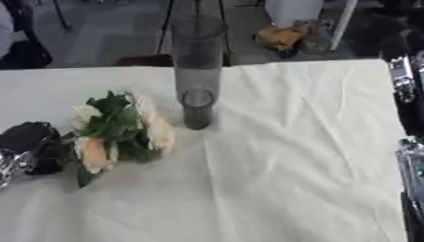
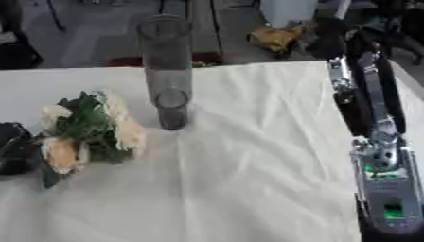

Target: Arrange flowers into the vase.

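Left eye view shows my left hand [image 1: 25, 146] at the table's left edge, dark and bunched beside the flowers [image 1: 116, 130]. It touches their stem end, and I judge the fingers are curled round the stems, though the leaves hide the contact itself. The bouquet lies on its side on the white cloth [image 1: 290, 165], blooms pointing away from my palm toward the vase [image 1: 197, 71]. That lie suits me: stems at my hand, heads free to swing upward.

The vase stands upright near the far middle of the table, tall, clear and empty, close beyond the blooms but not touching them. Its wide mouth sits high, so I expect to lift the bunch and tip it stem-down.

My right arm [image 2: 377, 142] runs along the right edge; its hand is in sight.
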`<state>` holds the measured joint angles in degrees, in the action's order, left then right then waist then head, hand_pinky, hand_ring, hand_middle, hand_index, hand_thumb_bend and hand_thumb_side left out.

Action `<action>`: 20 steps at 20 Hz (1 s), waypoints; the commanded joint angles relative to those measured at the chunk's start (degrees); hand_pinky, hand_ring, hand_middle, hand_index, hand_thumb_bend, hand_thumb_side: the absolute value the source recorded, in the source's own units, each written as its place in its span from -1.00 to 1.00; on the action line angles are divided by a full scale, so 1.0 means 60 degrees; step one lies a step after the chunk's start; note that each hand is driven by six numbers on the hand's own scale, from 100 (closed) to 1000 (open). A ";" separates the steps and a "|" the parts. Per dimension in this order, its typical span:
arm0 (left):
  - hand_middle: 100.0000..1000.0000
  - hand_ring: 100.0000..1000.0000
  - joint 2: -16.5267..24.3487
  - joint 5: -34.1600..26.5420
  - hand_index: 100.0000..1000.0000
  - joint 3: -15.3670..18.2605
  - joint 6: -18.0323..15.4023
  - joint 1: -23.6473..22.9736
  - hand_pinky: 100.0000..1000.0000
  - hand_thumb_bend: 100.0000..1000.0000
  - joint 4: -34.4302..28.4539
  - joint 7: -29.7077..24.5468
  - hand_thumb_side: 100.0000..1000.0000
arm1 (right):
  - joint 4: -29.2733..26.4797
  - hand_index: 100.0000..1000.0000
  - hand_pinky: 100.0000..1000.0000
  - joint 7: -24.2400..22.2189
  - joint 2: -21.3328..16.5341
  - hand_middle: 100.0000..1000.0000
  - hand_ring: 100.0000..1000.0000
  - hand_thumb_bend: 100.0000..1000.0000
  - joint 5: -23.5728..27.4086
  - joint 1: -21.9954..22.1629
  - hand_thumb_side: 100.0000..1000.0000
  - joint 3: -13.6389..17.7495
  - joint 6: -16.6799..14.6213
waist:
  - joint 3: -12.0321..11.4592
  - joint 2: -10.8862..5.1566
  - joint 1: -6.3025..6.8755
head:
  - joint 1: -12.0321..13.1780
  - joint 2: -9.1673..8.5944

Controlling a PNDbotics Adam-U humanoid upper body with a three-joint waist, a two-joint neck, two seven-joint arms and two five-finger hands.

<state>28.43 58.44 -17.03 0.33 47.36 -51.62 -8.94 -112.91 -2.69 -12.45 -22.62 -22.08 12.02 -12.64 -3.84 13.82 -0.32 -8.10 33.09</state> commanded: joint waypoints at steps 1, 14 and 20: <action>-1.00 -1.00 -0.0035 -0.0086 -0.82 0.0110 0.0008 0.0023 -1.00 -1.00 0.0368 0.0284 -0.38 | -0.0091 0.69 0.25 0.0047 -0.0184 0.00 0.62 -0.93 -0.0011 -0.0067 1.00 0.0083 0.0011 | 0.0039 -0.0081 -0.0017 | 0.0029 -0.0111; -1.00 -1.00 0.0488 -0.1477 -0.98 -0.0081 -0.0403 -0.0017 -1.00 -1.00 -0.0771 -0.0489 -0.13 | -0.0078 0.69 0.26 0.0112 -0.0192 0.00 0.62 -0.95 -0.0013 -0.0003 1.00 0.0090 0.0072 | -0.0018 -0.0122 0.0036 | -0.0046 -0.0085; -1.00 -1.00 0.0867 -0.1828 -1.00 0.0017 0.0117 -0.0042 -1.00 -1.00 -0.1722 -0.0273 -0.34 | -0.0087 0.69 0.26 0.0126 -0.0183 0.00 0.62 -0.96 -0.0021 0.0002 1.00 0.0089 0.0096 | -0.0055 -0.0137 0.0057 | -0.0111 -0.0040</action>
<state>31.20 48.02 -17.54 0.27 46.35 -59.97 -10.96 -112.91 -2.08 -12.45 -22.62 -21.63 12.33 -12.17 -4.08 13.96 -0.11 -8.55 33.08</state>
